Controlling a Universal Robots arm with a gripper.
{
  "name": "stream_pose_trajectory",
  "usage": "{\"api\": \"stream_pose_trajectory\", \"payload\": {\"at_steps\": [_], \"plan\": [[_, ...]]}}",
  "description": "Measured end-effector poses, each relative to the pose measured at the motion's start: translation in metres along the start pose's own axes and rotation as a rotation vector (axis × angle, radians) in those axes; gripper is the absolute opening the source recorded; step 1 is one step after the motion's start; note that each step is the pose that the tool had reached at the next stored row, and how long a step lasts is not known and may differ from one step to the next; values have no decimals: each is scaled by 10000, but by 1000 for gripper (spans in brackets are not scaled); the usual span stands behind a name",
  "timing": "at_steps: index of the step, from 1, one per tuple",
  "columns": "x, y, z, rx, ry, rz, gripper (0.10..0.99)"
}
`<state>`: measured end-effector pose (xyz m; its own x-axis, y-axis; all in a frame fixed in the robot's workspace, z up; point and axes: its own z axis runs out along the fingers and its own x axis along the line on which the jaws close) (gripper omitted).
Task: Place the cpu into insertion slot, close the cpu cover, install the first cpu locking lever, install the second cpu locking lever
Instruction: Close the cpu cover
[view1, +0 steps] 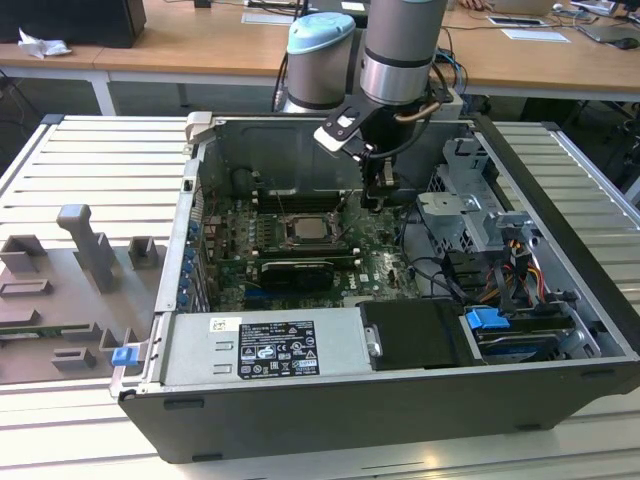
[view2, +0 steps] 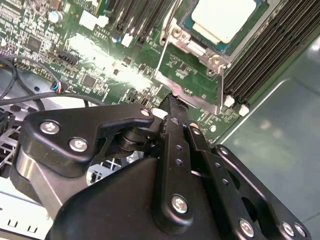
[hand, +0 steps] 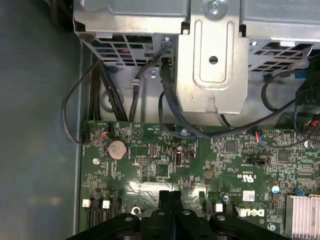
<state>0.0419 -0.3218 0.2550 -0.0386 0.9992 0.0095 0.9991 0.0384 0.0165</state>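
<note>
— Cpu and fingers: how do they stand to each other?

— Starting at the fingers (view2: 172, 130): they are black and pressed together, with nothing between them. Their tips sit low over the green motherboard (hand: 165, 170), right at the silvery outer edge of the socket frame. I cannot tell whether they touch it. The cpu (view2: 223, 20) lies just beyond that edge, off to one side of the fingers.

— And where exactly is the cpu?

— It lies flat in the insertion slot (view1: 335, 236), pale metal face up. It is square, so it has no long axis to line up with. The cpu cover (view2: 197, 49) looks raised beside it, with the face uncovered. My judgement is that the cpu is placed and the cover is still up. I cannot make out whether either locking lever is latched.

— How does it look from outside the case?

— In the exterior view the arm reaches down into the open computer case. The fingers are near the slot, on the exterior view's right of it.

— How much room is there to move?

— Little. Long black memory slots (view2: 270, 45) run close along one side of the socket, with more on the opposite side. The grey case wall (view2: 280, 150) stands beyond them. On the other side of the fingers, black cables (hand: 165, 95) and the metal drive cage (hand: 212, 65) are well apart from the tips.
</note>
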Motion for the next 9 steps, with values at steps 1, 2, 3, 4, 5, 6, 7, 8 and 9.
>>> {"api": "stream_pose_trajectory", "payload": {"at_steps": [1, 2, 3, 4, 5, 6, 7, 8, 9], "plan": [[1, -30, 0, 0, 0, -9, 106], [2, -52, -1, 0, 0, -10, 106], [2, -64, -1, 0, 0, -9, 106], [3, -73, -1, 0, 0, -10, 106], [5, -131, -2, 0, 0, -11, 106], [7, -189, -3, 0, 1, -9, 106], [11, -285, -2, -1, 2, -12, 106], [12, -306, -2, 0, 2, -12, 106], [13, -335, -2, -1, 1, -15, 106]]}}
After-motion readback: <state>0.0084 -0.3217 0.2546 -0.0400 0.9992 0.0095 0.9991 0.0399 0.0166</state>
